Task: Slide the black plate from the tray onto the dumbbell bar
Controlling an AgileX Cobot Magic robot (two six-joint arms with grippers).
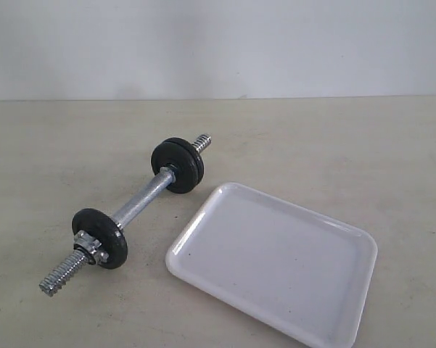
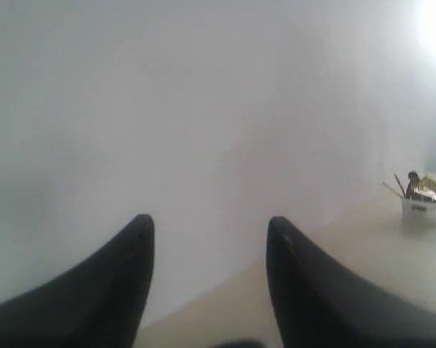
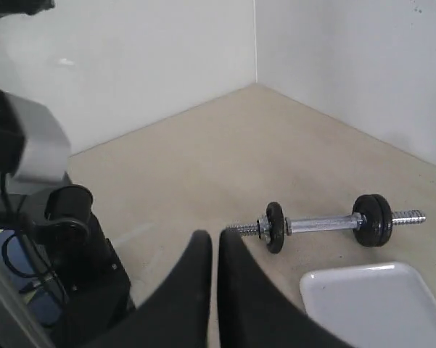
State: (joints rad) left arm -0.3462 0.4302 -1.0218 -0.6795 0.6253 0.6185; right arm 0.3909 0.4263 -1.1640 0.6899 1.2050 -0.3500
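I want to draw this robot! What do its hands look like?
Each hand is a claw with two fingers. The left gripper and the right gripper both have smooth, plain black fingers, wide at the base and curving to narrow rounded tips, like little horns. No markings or stickers show on them.
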